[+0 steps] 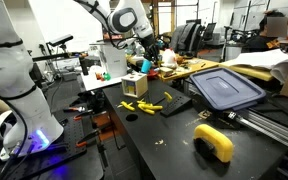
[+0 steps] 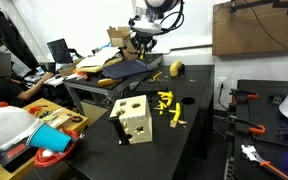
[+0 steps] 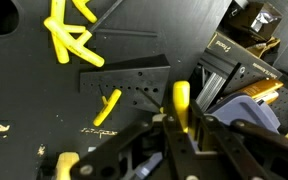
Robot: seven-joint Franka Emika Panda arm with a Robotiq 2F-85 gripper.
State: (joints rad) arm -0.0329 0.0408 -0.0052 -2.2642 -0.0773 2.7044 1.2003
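Big black table [image 1: 164,140] fills the room in front of me, cluttered from end to end. Above its far side hangs the white arm [image 1: 109,15], bent over with the gripper [image 1: 147,48] well off the surface. A dark blue lid [image 1: 227,88] lies flat toward one end of the table. Nearer the middle stands the wooden box [image 2: 134,120], round holes in its faces, upright. Just beside it, a pile of yellow sticks [image 2: 167,105] is scattered on the tabletop.

Now the wrist view: looking straight down, there's a black perforated plate [image 3: 124,78] lying on the table. One yellow stick [image 3: 108,108] stands in one of its holes, tilted. And there it is, the held yellow stick [image 3: 181,97], standing upright between the two fingers. The pincer is pressed in on it from both sides, pinching its lower part. That stick is up in the air over the table, well apart from the pile.
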